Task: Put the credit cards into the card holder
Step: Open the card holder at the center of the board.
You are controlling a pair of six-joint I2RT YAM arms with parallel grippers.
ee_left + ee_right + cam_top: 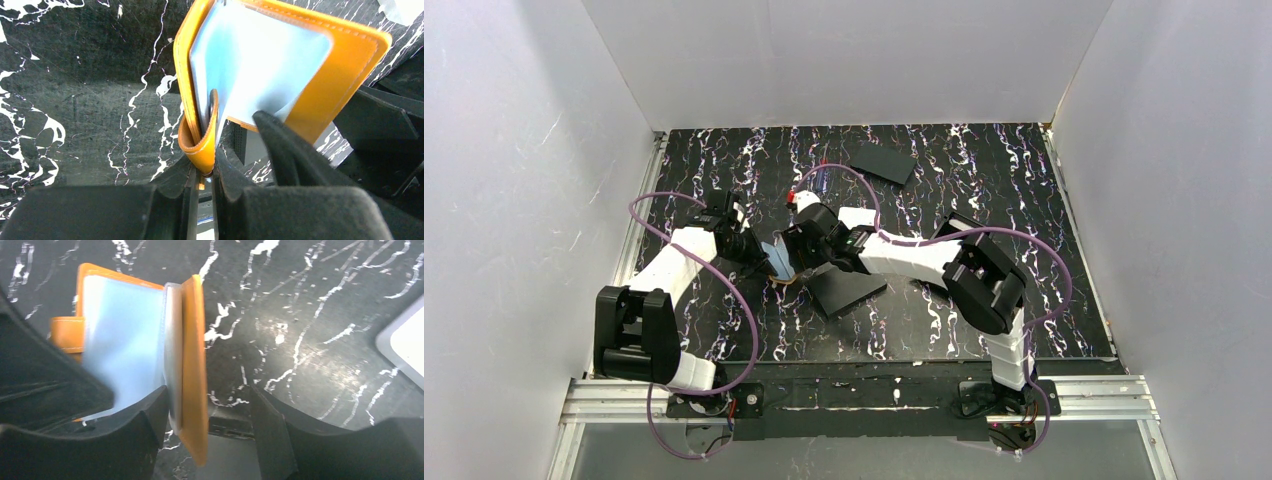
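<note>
Card holder (260, 65) is near the middle of the table (1024, 170), slightly toward the left edge, spread open between the two claws. Can't tell if it touches the table.

Left claw (202, 172): closed, pinching the orange clasp tab (200, 145) at the fold. That's the anchor.

Right claw (210, 405): jaws apart, straddling one orange cover (194, 340) edge-on. One finger (135, 435) sits on the pale blue inside. The other is clear of the cover's outer face, with a visible gap. Nothing clamped.

Key geometry: the cover lies parallel to the right finger faces, long edge running along the fingers, so it's already in the bite. Closing should take it, and pulling away from the left claw should spread the pockets. Right arm is placed for that; left is busy holding.

No cards in either claw. Two black plates lie on the table: one (882, 160) toward the far edge, one (844, 288) just beside the right claw on the near side. There's a pale flat piece (407, 340) at the edge of the right wrist view. It may be a card, can't tell.

Risk: holder twisting on the tab pinch.
</note>
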